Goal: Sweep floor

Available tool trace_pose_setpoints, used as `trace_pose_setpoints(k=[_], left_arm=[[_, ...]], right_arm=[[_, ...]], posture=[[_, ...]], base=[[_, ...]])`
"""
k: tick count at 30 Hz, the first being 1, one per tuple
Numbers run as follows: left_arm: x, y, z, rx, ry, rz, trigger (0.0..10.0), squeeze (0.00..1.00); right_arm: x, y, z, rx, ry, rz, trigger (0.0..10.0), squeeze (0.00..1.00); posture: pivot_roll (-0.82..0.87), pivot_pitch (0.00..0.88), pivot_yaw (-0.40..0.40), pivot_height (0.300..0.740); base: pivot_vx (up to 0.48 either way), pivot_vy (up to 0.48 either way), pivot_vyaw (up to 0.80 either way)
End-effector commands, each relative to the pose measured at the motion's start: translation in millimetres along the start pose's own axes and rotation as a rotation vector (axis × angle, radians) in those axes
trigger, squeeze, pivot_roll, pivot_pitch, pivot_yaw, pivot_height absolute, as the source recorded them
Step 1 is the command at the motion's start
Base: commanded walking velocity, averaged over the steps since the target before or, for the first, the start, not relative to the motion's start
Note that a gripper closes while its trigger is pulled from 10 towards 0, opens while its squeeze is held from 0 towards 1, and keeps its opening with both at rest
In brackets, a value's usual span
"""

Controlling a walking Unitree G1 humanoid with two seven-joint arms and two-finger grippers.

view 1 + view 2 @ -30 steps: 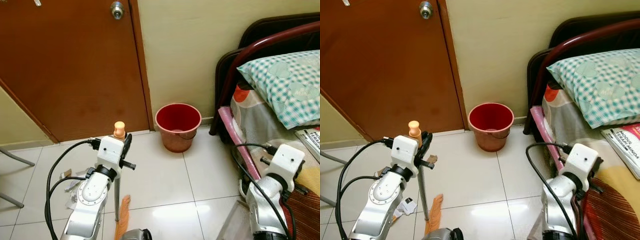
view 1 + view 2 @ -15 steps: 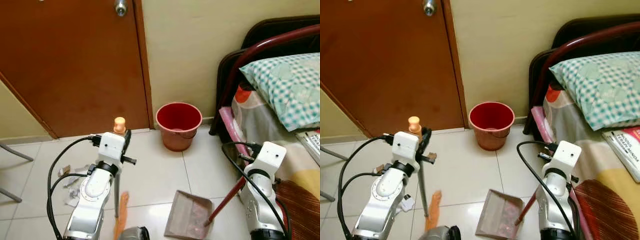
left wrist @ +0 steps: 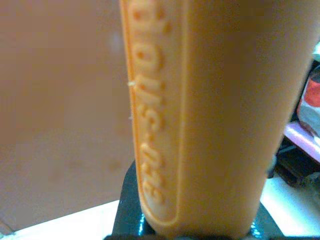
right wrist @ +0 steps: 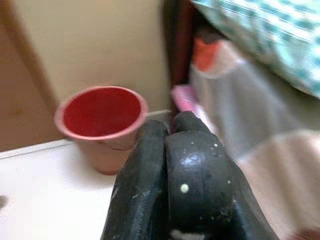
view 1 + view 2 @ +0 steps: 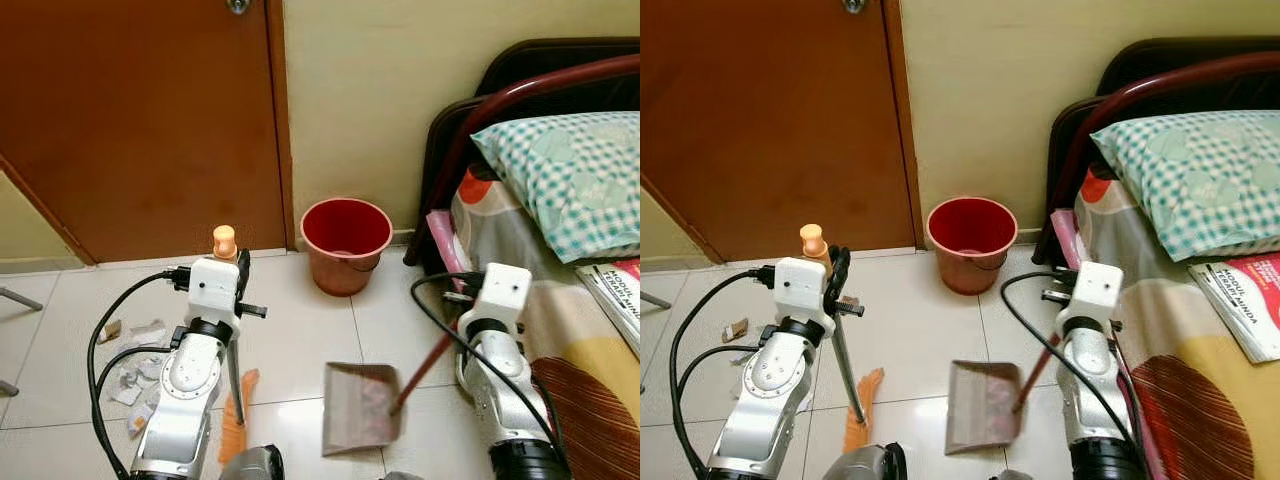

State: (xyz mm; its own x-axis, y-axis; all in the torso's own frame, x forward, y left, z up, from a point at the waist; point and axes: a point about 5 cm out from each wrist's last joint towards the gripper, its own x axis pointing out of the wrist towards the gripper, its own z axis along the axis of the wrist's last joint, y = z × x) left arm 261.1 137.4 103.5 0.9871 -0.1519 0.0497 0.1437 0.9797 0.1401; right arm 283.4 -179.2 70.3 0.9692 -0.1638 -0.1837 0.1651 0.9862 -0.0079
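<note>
My left gripper [image 5: 243, 272] is shut on the broom's orange handle [image 5: 225, 241], which shows close up as an orange handle [image 3: 200, 115] in the left wrist view. The broom pole [image 5: 235, 375] runs down to orange bristles [image 5: 232, 432] on the white tile floor. My right gripper [image 5: 458, 306] is shut on the red dustpan handle [image 5: 425, 365]. The grey dustpan [image 5: 360, 408] hangs tilted low over the tiles between the arms. Torn paper scraps [image 5: 135, 372] lie on the floor to the left of the broom. A red bucket [image 5: 346, 243] stands against the wall ahead.
A brown door [image 5: 140, 120] stands at the far left, beside a yellow wall. A bed with a dark frame [image 5: 455, 150], a checked pillow [image 5: 570, 180] and a book [image 5: 1240, 305] fills the right side. Open tiles lie between the broom and the bucket.
The right arm has swung the dustpan leftward from the lower right edge to the middle of the floor. The camera has shifted a little. The broom stays in the left gripper.
</note>
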Motion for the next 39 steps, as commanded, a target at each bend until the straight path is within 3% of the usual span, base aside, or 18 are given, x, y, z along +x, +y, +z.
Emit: trace_pose_setpoints(k=[1, 4, 10, 17, 20, 22, 27, 29, 30, 35, 39], left_arm=[[-0.8, 9.2, 6, 0.03, -0.019, 0.014, 10.0, 0.0], [-0.8, 16.0, 10, 0.049, -0.026, 0.015, 10.0, 0.0], [7.5, 23.2, 23, 0.062, -0.053, 0.023, 10.0, 0.0], [21.5, 25.4, 31, 0.097, -0.083, -0.006, 10.0, 0.0], [25.9, 28.8, 34, 0.077, -0.094, 0.036, 10.0, 0.0], [26.7, 28.9, 36, 0.069, -0.106, 0.061, 10.0, 0.0], [25.6, 27.3, 44, 0.107, -0.166, 0.116, 10.0, 0.0], [24.1, 29.4, 47, 0.165, -0.198, 0.145, 10.0, 0.0], [22.1, 31.7, 46, 0.183, -0.205, 0.174, 10.0, 0.0], [18.1, 30.0, 41, 0.161, -0.192, 0.203, 10.0, 0.0], [13.2, 25.8, 36, 0.204, -0.199, 0.209, 10.0, 0.0]], right_arm=[[-3.5, 13.2, 10, 0.0, -0.045, 0.061, 10.0, 0.0], [-9.8, 31.4, 6, 0.071, -0.033, 0.136, 10.0, 0.0], [-15.1, 41.8, 6, 0.128, -0.035, 0.173, 10.0, 0.0], [1.9, 35.6, 26, 0.109, -0.044, 0.152, 10.0, 0.0], [8.7, 28.4, 28, 0.057, -0.035, 0.091, 10.0, 0.0], [8.9, 28.5, 30, 0.062, -0.051, 0.133, 10.0, 0.0], [12.8, 22.4, 30, 0.011, -0.037, 0.114, 10.0, 0.0], [14.2, 22.5, 30, 0.053, -0.031, 0.139, 10.0, 0.0], [16.1, 21.1, 38, 0.036, -0.092, 0.127, 10.0, 0.0], [17.4, 13.9, 36, 0.041, -0.099, 0.141, 10.0, 0.0], [17.3, 14.2, 32, 0.08, -0.098, 0.17, 10.0, 0.0]], posture=[[0.05, 0.114, 0.049, 0.74], [0.08, 0.122, 0.069, 0.74], [0.1, 0.134, 0.081, 0.74], [0.09, 0.114, 0.063, 0.74], [0.07, 0.084, 0.042, 0.74], [0.06, 0.062, 0.03, 0.74], [0.05, 0.011, 0.003, 0.74], [0.04, 0.0, -0.008, 0.74], [0.04, 0.0, -0.019, 0.74], [0.03, 0.0, -0.067, 0.74], [0.03, 0.0, -0.074, 0.74]], base=[[0.0, 0.0, 0.0], [0.0, 0.0, 0.0], [0.0, 0.0, 0.0], [0.0, 0.0, 0.0], [0.0, 0.0, 0.0], [0.0, 0.0, 0.0], [0.0, 0.0, 0.0], [0.0, 0.0, 0.0], [0.0, 0.0, 0.0], [0.0, 0.0, 0.0], [0.0, 0.0, 0.0]])
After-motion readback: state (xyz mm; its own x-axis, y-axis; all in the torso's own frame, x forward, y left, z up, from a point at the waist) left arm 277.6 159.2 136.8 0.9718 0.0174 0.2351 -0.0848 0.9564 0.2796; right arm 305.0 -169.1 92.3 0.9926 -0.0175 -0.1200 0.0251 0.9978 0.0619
